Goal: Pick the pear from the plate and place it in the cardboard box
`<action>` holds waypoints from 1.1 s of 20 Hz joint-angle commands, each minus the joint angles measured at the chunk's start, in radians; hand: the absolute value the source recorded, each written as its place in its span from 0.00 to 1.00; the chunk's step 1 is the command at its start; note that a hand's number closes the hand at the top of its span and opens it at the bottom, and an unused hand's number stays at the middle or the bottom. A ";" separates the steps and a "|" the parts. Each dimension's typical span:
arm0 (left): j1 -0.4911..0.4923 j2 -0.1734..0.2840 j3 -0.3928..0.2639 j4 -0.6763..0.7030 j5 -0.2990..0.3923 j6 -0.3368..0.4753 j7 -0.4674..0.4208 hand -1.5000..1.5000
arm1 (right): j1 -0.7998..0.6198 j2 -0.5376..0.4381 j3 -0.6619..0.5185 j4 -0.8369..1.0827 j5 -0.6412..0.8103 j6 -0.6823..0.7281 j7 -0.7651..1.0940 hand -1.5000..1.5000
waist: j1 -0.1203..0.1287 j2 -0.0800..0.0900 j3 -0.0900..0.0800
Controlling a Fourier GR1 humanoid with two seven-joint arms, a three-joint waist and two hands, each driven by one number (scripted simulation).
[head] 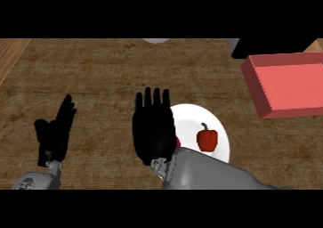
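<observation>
Right hand (154, 129) flat over the plate's (220, 122) left edge, fingers straight and together, holding nothing.
The red fruit (207, 139) sat upright right of the plate's middle, apart from the hand. Red box (292, 84) was at the counter's (111, 71) right edge. Left hand (54, 133) rested open near the front-left.

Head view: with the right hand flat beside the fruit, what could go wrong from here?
1. The right hand, fingers straight, covers the white plate's left part and may knock the red fruit off when closing.
2. That fruit looks like a red pepper, not a pear.
3. The red box lies far right, a long carry.
</observation>
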 commanded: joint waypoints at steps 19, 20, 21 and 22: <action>-0.058 -0.037 0.000 0.092 -0.005 -0.040 -0.046 0.50 | -0.142 0.060 0.107 0.303 -0.298 0.056 0.393 0.00 | 0.039 0.002 0.002; -0.077 -0.022 0.011 0.088 0.001 -0.049 -0.028 0.50 | -0.136 0.060 0.127 0.323 -0.284 0.045 0.393 0.00 | 0.031 0.002 0.003; -0.052 -0.046 -0.001 0.079 -0.009 -0.027 -0.043 0.50 | -0.158 0.060 0.109 0.338 -0.308 0.056 0.393 0.00 | 0.038 0.002 0.003; -0.057 -0.049 -0.005 0.088 -0.011 -0.029 -0.041 0.50 | -0.142 0.060 0.140 0.362 -0.310 0.039 0.393 0.00 | 0.046 0.006 0.003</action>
